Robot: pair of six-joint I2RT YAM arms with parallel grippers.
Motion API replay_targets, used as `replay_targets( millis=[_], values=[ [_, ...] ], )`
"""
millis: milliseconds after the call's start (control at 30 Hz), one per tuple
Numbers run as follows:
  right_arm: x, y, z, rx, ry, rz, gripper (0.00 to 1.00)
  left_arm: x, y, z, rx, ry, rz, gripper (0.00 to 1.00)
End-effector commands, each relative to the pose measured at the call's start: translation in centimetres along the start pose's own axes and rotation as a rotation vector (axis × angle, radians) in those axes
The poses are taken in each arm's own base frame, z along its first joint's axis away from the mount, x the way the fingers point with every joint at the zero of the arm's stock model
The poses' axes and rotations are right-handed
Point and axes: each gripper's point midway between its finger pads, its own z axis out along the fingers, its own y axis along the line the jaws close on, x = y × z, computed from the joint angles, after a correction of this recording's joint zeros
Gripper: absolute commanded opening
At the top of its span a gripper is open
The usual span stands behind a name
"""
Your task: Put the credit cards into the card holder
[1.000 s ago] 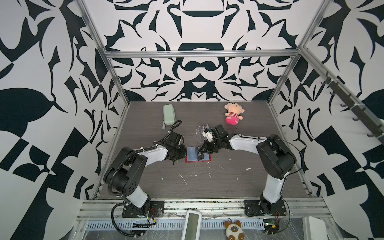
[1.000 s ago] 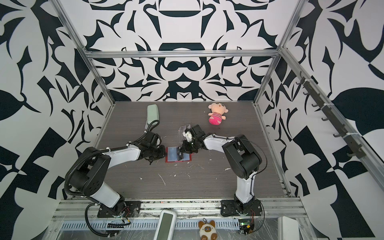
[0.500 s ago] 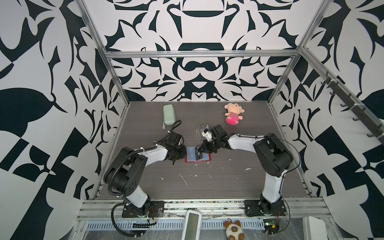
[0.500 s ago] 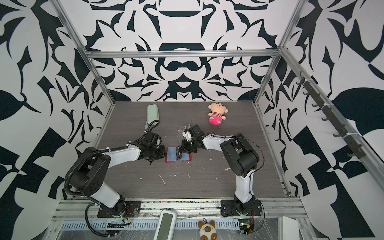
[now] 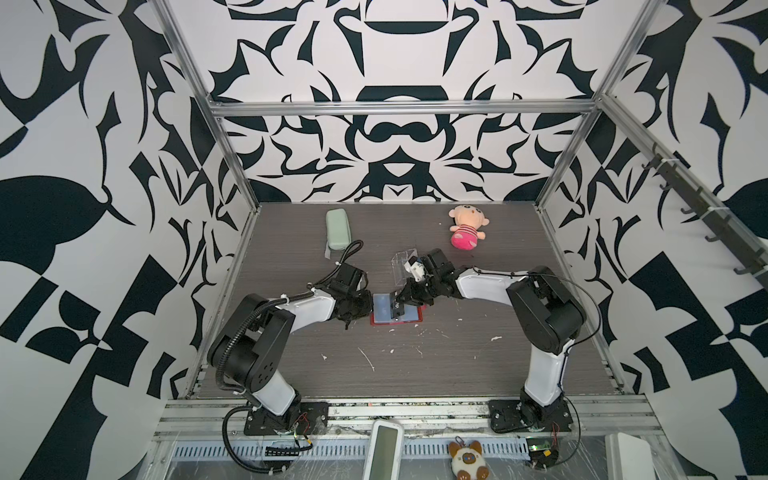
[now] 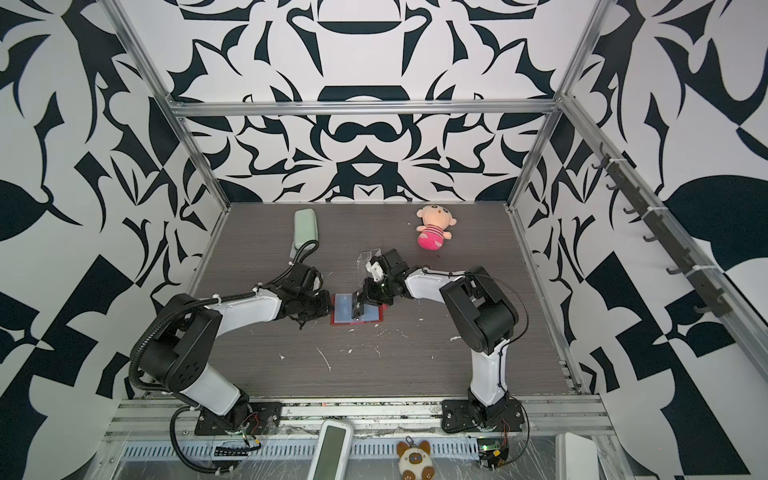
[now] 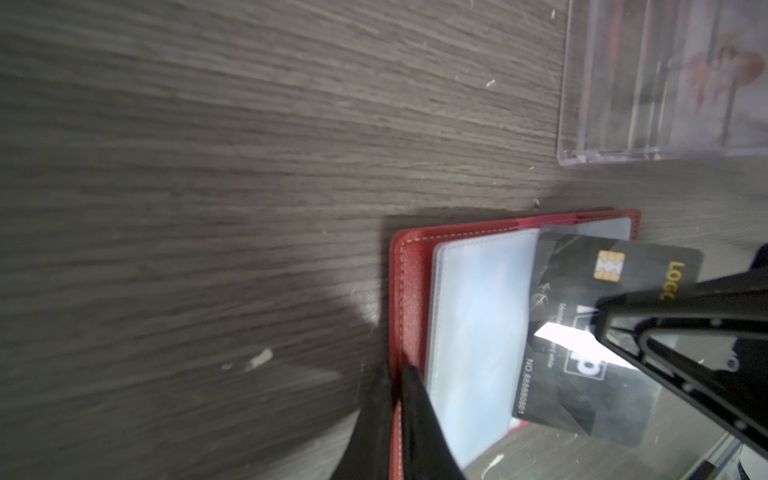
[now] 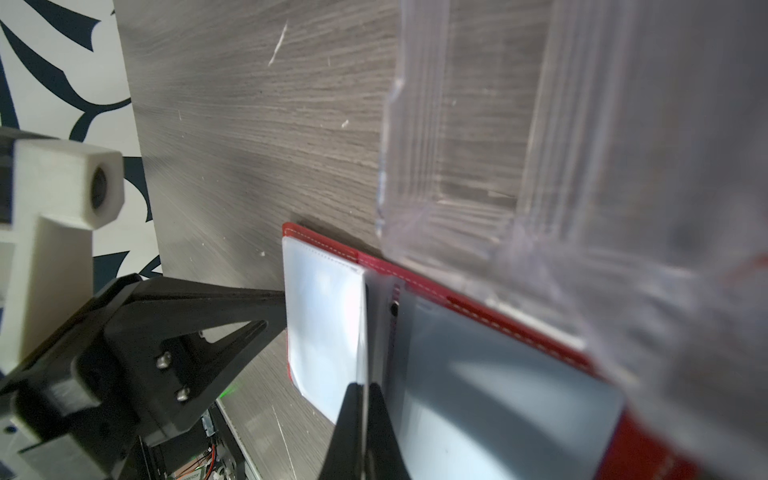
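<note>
The red card holder (image 5: 417, 321) (image 6: 376, 321) lies open on the table with its clear sleeve pages up. My left gripper (image 5: 369, 309) (image 6: 328, 309) (image 7: 397, 370) is closing on the left edge of the holder's red cover (image 7: 409, 291). My right gripper (image 5: 401, 297) (image 6: 363, 297) (image 8: 365, 384) is shut on a dark credit card (image 7: 582, 291) with a gold chip. That card (image 8: 365, 332) stands tilted over the holder's middle, its lower edge among the sleeve pages (image 8: 320, 324).
A clear acrylic box (image 5: 403, 266) (image 7: 665, 83) (image 8: 582, 166) stands just behind the holder. A pale green case (image 5: 338, 228) and a pink plush doll (image 5: 465, 232) lie at the back. White scraps dot the table in front.
My right arm has shifted a little to the left with the card in its grip. The left arm and the holder have stayed put.
</note>
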Motion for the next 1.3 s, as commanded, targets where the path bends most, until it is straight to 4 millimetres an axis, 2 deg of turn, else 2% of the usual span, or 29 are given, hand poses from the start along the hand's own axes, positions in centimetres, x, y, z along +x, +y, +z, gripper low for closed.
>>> replay_targets(
  millis=[0, 800, 1033, 1133, 1267],
  values=[
    [-0.2, -0.1, 0.3, -0.005, -0.008, 0.004, 0.00, 3.0, 3.3, 1.2, -0.112, 0.096, -0.032, 0.11],
    [1.3, -1.0, 1.3, -0.028, 0.052, 0.029, 0.00, 3.0, 3.7, 1.2, -0.137, 0.099, -0.036, 0.09],
    [1.7, -1.6, 1.5, -0.009, 0.060, 0.036, 0.00, 3.0, 3.9, 1.2, -0.145, 0.099, -0.037, 0.03],
    [1.7, -1.8, 1.4, 0.003, 0.058, 0.032, 0.04, 3.0, 3.8, 1.2, -0.146, 0.100, -0.037, 0.00],
    [1.5, -2.1, 1.0, 0.039, 0.044, 0.022, 0.16, 3.1, 3.9, 1.2, -0.149, 0.103, -0.037, 0.00]
  ],
)
